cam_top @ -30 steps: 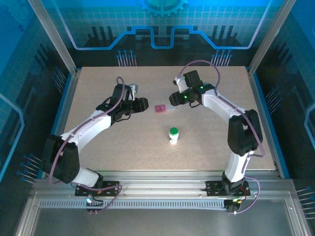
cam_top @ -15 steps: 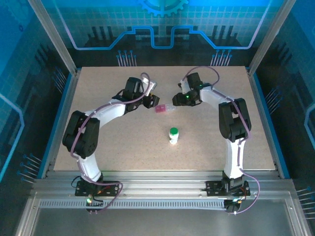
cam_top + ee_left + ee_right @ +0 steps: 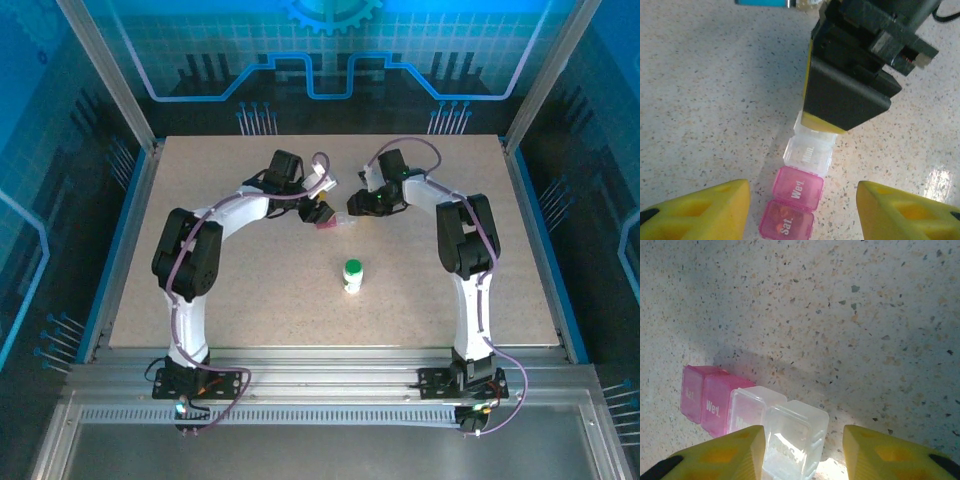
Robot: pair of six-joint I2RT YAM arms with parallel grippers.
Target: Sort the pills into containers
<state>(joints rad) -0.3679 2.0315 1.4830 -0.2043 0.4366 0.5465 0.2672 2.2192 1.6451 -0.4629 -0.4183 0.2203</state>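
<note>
The clear-and-pink pill box lies on the table between both arms. In the left wrist view its pink "Sat." and "Wed" cells sit between my left gripper's open yellow fingers, and the clear "Mon." cell lies beyond them. My right gripper is open and straddles the box's clear end cell. It appears as a black block over that end in the left wrist view. The white bottle with green cap stands upright nearer the arms. The amber vial is out of view.
The speckled tabletop is bordered by aluminium posts and blue walls. Both arms arch inward and nearly meet over the box at the table's middle back. Small orange pills show through the pink "Sat." cell.
My left arm has swung right until its gripper reached the pink end of the box. My right gripper has edged left and down over the clear end.
</note>
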